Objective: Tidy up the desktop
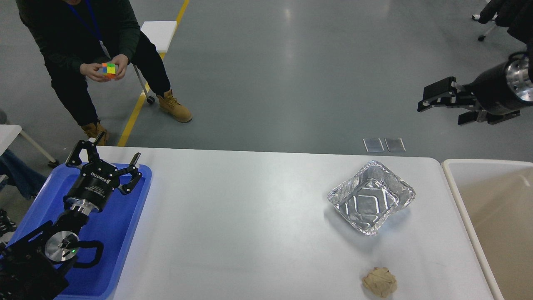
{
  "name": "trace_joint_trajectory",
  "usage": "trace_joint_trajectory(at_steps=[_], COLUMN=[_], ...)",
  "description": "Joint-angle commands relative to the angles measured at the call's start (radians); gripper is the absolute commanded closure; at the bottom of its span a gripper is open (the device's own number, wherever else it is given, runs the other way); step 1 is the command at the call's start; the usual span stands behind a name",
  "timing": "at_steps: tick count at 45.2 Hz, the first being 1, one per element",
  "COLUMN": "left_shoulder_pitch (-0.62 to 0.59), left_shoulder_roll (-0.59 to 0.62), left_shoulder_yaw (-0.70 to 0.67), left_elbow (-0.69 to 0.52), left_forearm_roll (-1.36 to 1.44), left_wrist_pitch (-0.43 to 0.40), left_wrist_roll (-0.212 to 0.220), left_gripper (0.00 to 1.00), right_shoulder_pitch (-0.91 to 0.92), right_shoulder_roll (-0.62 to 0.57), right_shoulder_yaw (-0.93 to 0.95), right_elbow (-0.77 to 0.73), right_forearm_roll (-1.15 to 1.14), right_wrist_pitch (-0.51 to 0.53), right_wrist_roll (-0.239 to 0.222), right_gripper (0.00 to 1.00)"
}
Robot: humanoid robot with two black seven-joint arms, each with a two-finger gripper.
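bench (250, 216) untidy | foil pan (371, 198), paper wad (379, 282) sit right side | right jaws (433, 100) nearer, wide, empty | left jaws (106, 160) wide over tray (125, 233)

Floor (291, 62): smooth grey, glossy, with soft overhead light reflections. A yellow painted line (143, 89) runs diagonally at left. Two small metal floor plates (384, 144) sit beyond the counter. A wheeled chair base (483, 35) shows at upper right.
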Motion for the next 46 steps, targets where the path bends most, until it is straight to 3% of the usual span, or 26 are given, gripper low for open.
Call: trace_joint_trajectory(at_steps=[1, 18, 46], left_shoulder_pitch=[0.0, 0.0, 0.002], left_shoulder_roll=[0.0, 0.0, 0.0], left_shoulder_yaw=[-0.001, -0.001, -0.001], left_elbow=[0.0, 0.0, 0.0], left_forearm_roll=[0.0, -0.001, -0.001], left_wrist_pitch=[0.0, 0.0, 0.0], left_wrist_roll=[0.0, 0.0, 0.0], left_gripper=[0.01, 0.01, 0.01], right_shoulder_pitch=[0.069, 0.069, 0.057], right_shoulder_roll=[0.074, 0.083, 0.089], right_shoulder_yaw=[-0.03, -0.003, 0.019], right_elbow=[0.088, 0.183, 0.203], right_forearm_roll=[-0.009, -0.207, -0.216], right_wrist_pitch=[0.126, 0.169, 0.182], right_wrist_roll=[0.0, 0.001, 0.0], right_gripper=[0.0, 0.0, 0.0])
